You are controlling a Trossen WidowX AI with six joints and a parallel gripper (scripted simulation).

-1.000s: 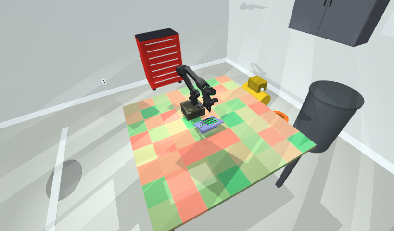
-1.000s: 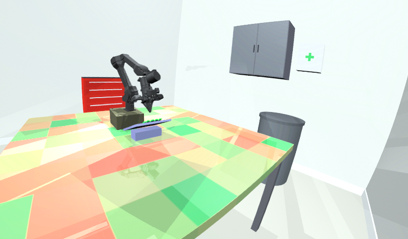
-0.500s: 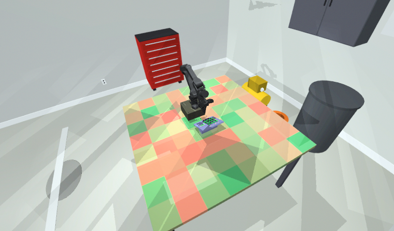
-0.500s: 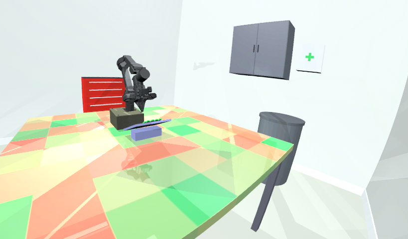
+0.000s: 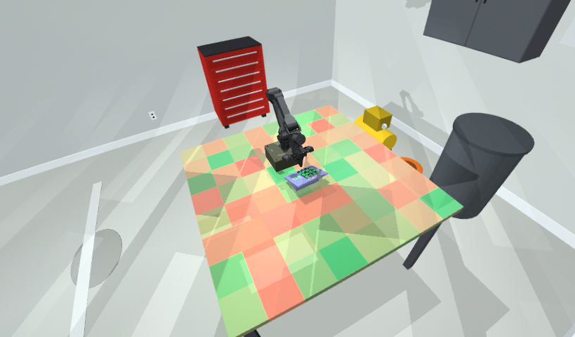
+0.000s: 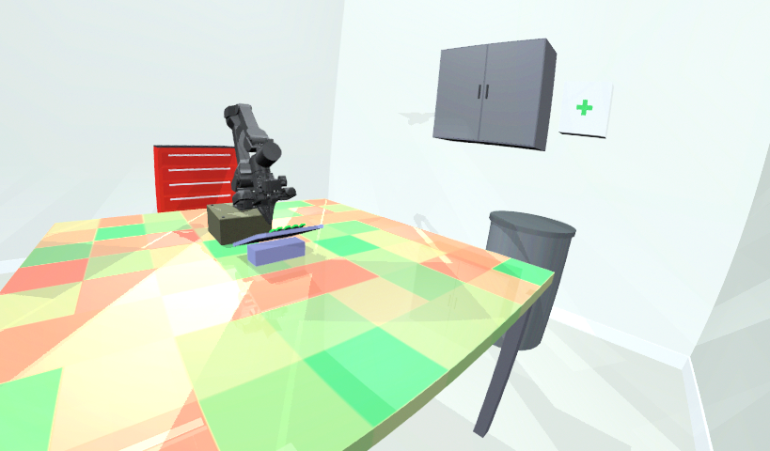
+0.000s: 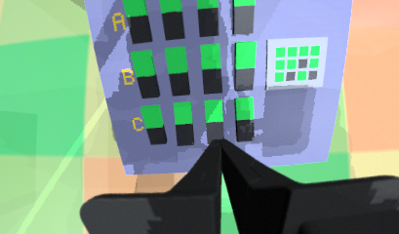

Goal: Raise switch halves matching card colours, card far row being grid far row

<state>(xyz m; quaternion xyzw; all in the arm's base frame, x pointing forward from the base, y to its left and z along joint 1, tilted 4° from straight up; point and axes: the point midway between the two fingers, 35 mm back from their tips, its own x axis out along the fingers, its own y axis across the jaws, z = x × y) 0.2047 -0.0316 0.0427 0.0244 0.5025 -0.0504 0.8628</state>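
Switches point(image 5: 310, 172) point(image 6: 288, 228) point(image 7: 211, 68) beyond closed jaws point(image 5: 300, 163) point(image 6: 270, 221)

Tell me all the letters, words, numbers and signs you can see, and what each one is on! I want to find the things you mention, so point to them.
"A" in yellow, on the purple panel point(image 5: 305, 182) point(image 6: 276, 235) point(image 7: 294, 161), beside a row of switches.
"B" in yellow, on the panel, beside the next row.
"C" in yellow, on the panel, beside the row nearest the gripper point(image 5: 300, 165) point(image 6: 271, 222) point(image 7: 219, 145).
A green plus sign, no letters, on the white box point(image 6: 596, 119) on the wall.
I can't read any words or numbers.
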